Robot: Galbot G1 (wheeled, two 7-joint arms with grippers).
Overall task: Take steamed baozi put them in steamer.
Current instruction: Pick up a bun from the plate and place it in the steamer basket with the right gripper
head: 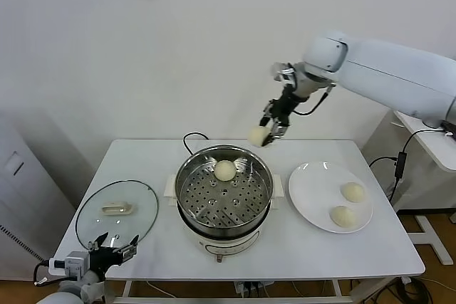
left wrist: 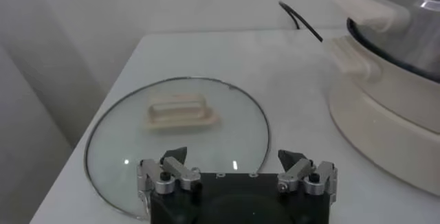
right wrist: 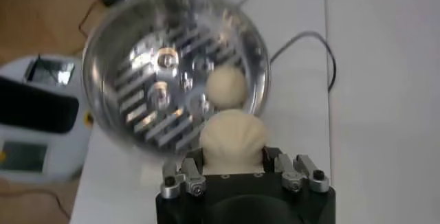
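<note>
The steamer [head: 224,194] stands open at mid-table, its tray bare except for one bun [head: 224,170] at the far side, so the near part is free from above. The right gripper [head: 269,132] with its bun [head: 256,136] hangs over the far right rim. The lid [head: 117,209] fills the left; a plate [head: 313,183] with two buns [head: 352,191] fills the right.

White bench [head: 142,158] w/ rounded corners, set against a plain white wall [head: 142,33]. Left of bench: grey cabinet [head: 21,190]. Right of it: another white table edge [head: 434,144]. Under bench: wood-tone floor [head: 21,291], cables.
</note>
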